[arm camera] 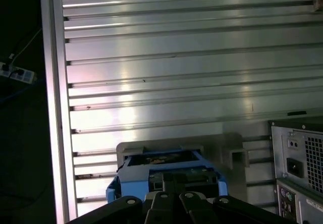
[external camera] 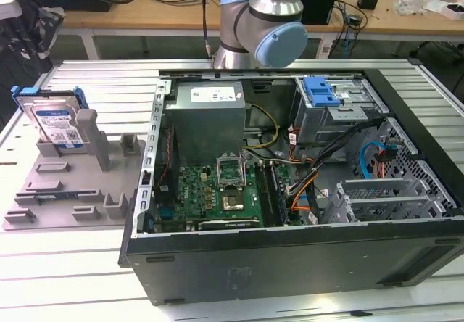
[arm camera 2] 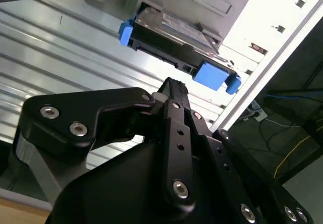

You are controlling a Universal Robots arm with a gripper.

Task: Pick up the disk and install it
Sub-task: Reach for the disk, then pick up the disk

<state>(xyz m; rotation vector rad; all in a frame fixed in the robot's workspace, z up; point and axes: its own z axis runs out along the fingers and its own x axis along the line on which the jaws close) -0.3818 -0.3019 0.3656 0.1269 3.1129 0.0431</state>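
The disk [external camera: 56,122] stands on edge in a slot of the grey holder [external camera: 65,184] at the exterior view's left, well apart from the open case [external camera: 290,253] beside it on the slatted tabletop [external camera: 72,286]. It leans back a little with its label facing outward. A grey post is just beside it, which probably keeps it from tipping. Stood like this, its upper edge and blue carrier are free, so a grasp from above looks easy. In both wrist views the gripper [arm camera 2: 171,85] [arm camera: 169,183] points toward the disk's [arm camera 2: 171,30] [arm camera: 161,159] top edge. It appears roughly lined up with the middle of the carrier but short of touching. The fingers look clenched together with nothing between them, so the pick-up has not been made. The case lies on its side with the panel off. That leaves the drive bay [external camera: 337,112], marked by a blue latch [external camera: 321,91], reachable from above beside the power supply [external camera: 206,115].
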